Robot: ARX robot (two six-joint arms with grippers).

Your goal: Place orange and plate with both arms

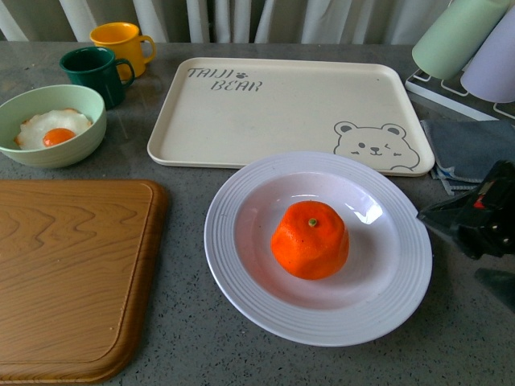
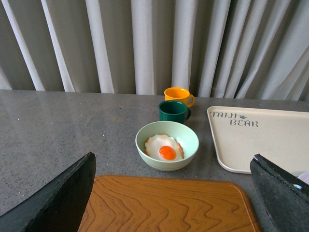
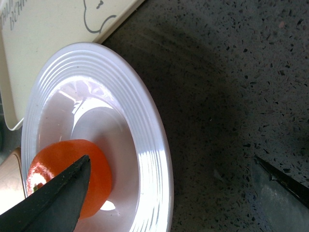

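orange [image 1: 310, 240] sits in the plate [image 1: 224, 241] on the worktop [image 1: 181, 281]. right tool [image 3: 172, 159] is wide open, empty, by the rim; left tool [image 2: 173, 155] open and empty too, over by the wooden board. best to grip the rim squarely, lift level so nothing rolls.

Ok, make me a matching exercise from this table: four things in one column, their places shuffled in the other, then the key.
Things
1. orange
2. fried egg
3. yellow mug
4. bear tray

Places
A. in the pale green bowl
B. just behind the dark green mug
C. in the white plate
D. lying flat, just beyond the plate

Pairs: 1-C, 2-A, 3-B, 4-D
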